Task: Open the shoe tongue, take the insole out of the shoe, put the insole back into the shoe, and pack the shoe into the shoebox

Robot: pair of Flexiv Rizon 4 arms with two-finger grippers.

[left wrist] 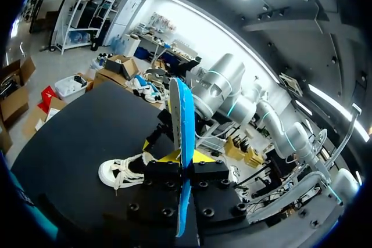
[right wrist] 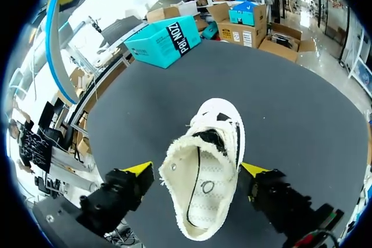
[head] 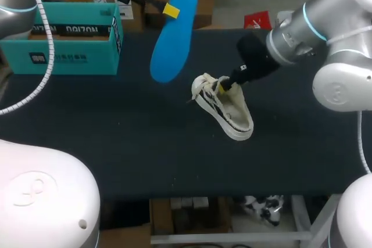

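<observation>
The white shoe [head: 224, 108] lies on the dark table [head: 145, 149]. The right gripper [right wrist: 196, 168] stands over its opening, fingers spread on both sides, not clamping. The left gripper [head: 171, 10] pinches the blue insole [head: 173, 42], raised beside the shoe. The teal shoebox [head: 70, 56] sits well apart from the shoe.

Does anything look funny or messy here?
The blue insole is out of the white shoe, held up in the air by the left gripper. The shoe sits empty on the table, laces loose, between the right gripper's open fingers.
</observation>
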